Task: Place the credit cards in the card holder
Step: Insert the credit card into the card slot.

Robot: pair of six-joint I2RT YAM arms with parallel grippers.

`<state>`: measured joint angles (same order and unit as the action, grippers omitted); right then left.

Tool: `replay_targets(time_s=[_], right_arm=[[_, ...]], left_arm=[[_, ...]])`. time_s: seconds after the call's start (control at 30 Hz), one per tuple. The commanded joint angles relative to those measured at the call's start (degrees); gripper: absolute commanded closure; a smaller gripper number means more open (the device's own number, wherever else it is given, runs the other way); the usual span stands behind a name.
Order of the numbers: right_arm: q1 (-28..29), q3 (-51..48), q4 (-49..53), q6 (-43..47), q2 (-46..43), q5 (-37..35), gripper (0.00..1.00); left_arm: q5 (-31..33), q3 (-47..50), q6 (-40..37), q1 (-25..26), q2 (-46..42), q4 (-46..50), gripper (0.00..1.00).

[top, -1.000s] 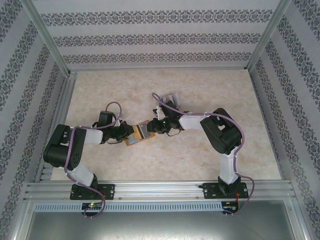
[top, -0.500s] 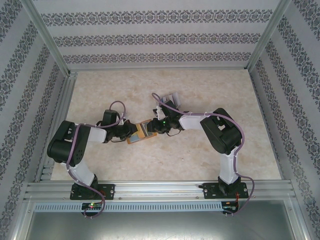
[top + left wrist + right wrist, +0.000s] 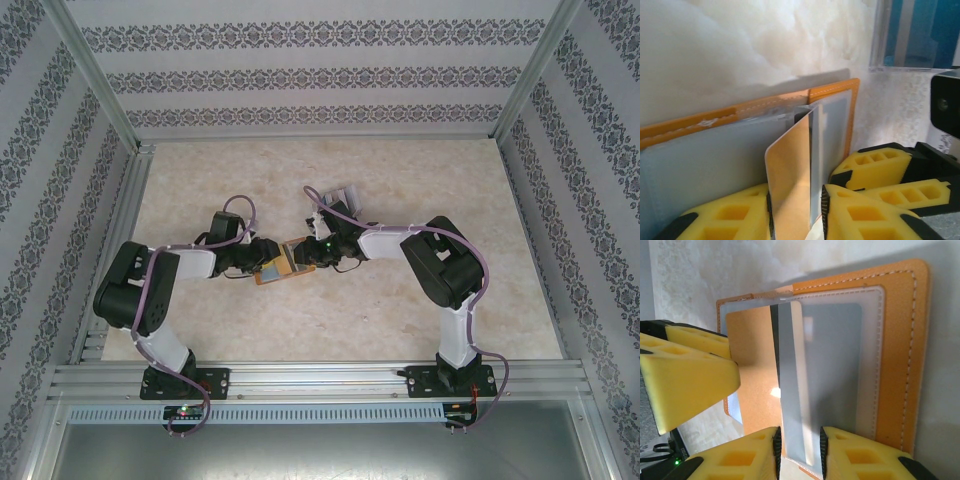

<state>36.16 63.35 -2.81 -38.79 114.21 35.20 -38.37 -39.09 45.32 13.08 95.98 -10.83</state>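
Credit card point(image 3: 792, 390) tilted in open card holder point(image 3: 895, 355), table point(image 3: 420, 190) centre.
Long axis running away from right gripper point(image 3: 799, 437) (fingers flanking near end, grip unclear); left gripper point(image 3: 796, 200) spread either side; bare table round holder.

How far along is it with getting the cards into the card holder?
Done: the orange card holder lies open. In hand: one card stands on edge near its fold, between the fingers of the left gripper, not yet flat in a pocket. Remaining: seat it, then the blue card beyond.
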Motion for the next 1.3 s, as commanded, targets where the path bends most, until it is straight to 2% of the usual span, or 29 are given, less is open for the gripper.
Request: replay_targets(time_s=[0.0, 0.13, 0.43, 0.7, 0.77, 0.93, 1.03, 1.27], right_arm=[[0.1, 0.5, 1.7, 0.6, -0.1, -0.1, 0.70], [0.0, 0.1, 1.9, 0.7, -0.2, -0.4, 0.70], [0.0, -0.2, 2.8, 1.3, -0.6, -1.0, 0.70], [0.7, 1.9, 6.8, 3.2, -3.3, -2.8, 0.70], [1.6, 2.8, 7.9, 4.2, -4.8, -4.1, 0.70], [4.5, 9.8, 14.3, 7.5, -4.0, -5.2, 0.70], [6.2, 13.6, 15.7, 8.2, -1.9, -5.0, 0.70], [9.0, 22.6, 18.0, 7.8, 5.8, -4.4, 0.70]], left_arm=[[6.9, -1.6, -6.7, 0.1, -1.6, 13.3, 0.65], [8.5, -3.9, -9.2, 0.0, -2.4, 18.1, 0.63], [8.2, -5.9, -9.4, 0.0, -5.4, 20.6, 0.61], [13.1, -7.8, -11.8, -0.2, -9.3, 28.1, 0.62], [13.4, -7.5, -12.0, -0.4, -8.4, 28.0, 0.65], [13.6, -5.9, -11.7, -0.8, -5.4, 26.2, 0.90], [14.0, -5.2, -11.7, -0.9, -4.3, 25.3, 1.00], [15.9, -2.9, -11.1, -1.8, -4.5, 25.9, 1.00]])
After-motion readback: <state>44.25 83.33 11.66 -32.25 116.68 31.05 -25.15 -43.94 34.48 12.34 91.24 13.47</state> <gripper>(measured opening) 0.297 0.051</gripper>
